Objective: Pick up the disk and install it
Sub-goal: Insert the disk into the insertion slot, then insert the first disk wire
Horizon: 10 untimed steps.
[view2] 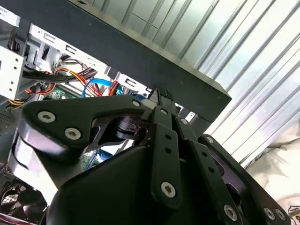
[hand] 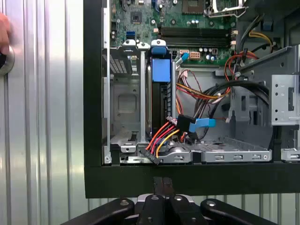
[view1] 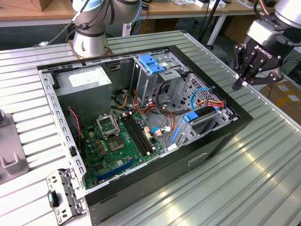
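Outside the computer case (view1: 237, 129), beyond its black front wall, the gripper (view1: 241, 84) hangs over the ribbed metal table (view1: 263, 179). It is clear of the case and touches nothing. Its fingers are drawn together to a narrow point, tips meeting, with nothing between them; both wrist views show the same closed, empty claw (hand: 162, 183) (view2: 161, 96) just outside the case wall (hand: 197, 178).

Inside the case, the disk (hand: 160, 70) stands on edge in a slot of the drive cage against the front wall. Its light-blue carrier faces up out of the cage, with metal cage walls on either side. In the exterior view the disk (view1: 206, 114) shows as a dark slab with a blue end piece, at the case's front corner nearest the gripper. It appears fully seated in the slot, though the cage hides its lower edge, so this cannot be confirmed.

A bundle of red, orange and yellow cables (hand: 161, 136) with a blue connector lies beside the disk, touching the cage at the front wall. Deeper in the case from the disk lies the green motherboard (view1: 117, 141). A grey power supply (view1: 84, 80) sits in the far corner of the case. The arm's base (view1: 91, 40) stands on the table just behind the case.
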Each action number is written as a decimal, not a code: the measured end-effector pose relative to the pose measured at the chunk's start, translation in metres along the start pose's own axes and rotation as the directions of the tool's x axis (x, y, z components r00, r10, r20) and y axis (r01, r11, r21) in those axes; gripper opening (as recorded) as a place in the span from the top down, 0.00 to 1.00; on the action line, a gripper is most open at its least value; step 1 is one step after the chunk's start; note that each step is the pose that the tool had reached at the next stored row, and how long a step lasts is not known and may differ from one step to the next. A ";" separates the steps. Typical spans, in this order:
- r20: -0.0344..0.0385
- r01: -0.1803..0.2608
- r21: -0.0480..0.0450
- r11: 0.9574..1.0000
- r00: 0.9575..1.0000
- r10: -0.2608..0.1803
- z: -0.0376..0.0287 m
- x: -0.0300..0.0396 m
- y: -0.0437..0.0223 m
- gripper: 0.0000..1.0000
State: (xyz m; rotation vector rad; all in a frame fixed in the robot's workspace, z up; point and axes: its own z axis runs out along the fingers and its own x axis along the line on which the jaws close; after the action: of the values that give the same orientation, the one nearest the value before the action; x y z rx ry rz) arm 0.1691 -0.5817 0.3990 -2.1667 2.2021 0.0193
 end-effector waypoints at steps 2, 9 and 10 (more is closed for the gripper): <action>0.000 0.000 0.001 1.000 1.000 0.000 -0.0001 0.0000 0.0006 0.90; 0.000 0.000 0.001 1.000 1.000 0.000 0.0000 0.0000 0.0011 0.90; 0.000 0.000 0.001 1.000 1.000 0.000 0.0000 0.0000 0.0011 0.90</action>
State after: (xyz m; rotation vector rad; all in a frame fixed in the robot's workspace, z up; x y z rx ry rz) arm 0.1679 -0.5817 0.3990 -2.1668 2.2014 0.0186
